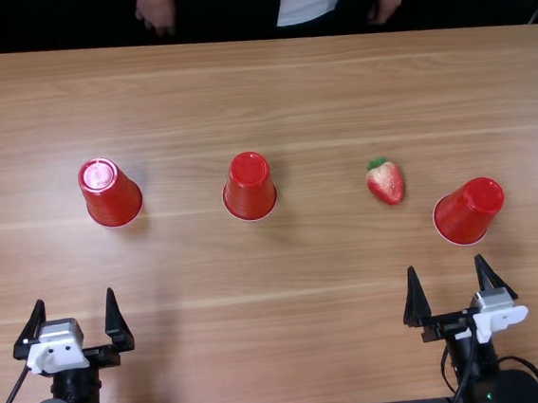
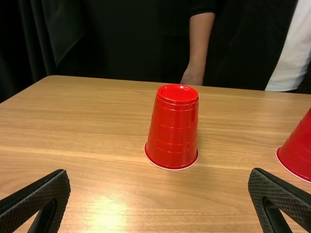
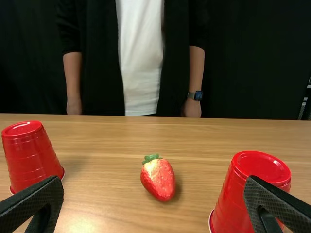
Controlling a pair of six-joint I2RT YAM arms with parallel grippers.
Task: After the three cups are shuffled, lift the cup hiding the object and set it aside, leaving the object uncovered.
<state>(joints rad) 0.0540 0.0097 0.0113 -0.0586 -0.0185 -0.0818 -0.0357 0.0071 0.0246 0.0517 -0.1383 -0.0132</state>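
Now, your right gripper (image 1: 444, 264) sits spread and empty. The strawberry (image 1: 385, 182) lies uncovered ahead, slightly left, tip toward it. The red cup (image 1: 468, 211) stands just ahead-right, probably flat down.

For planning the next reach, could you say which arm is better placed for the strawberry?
Likely right: the strawberry lies just ahead of the open right gripper; the left gripper is far across.

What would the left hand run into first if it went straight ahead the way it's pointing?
Most likely the leftmost red cup, upside down on the table. It stands almost centred ahead of the open left hand, with bare wood between them.
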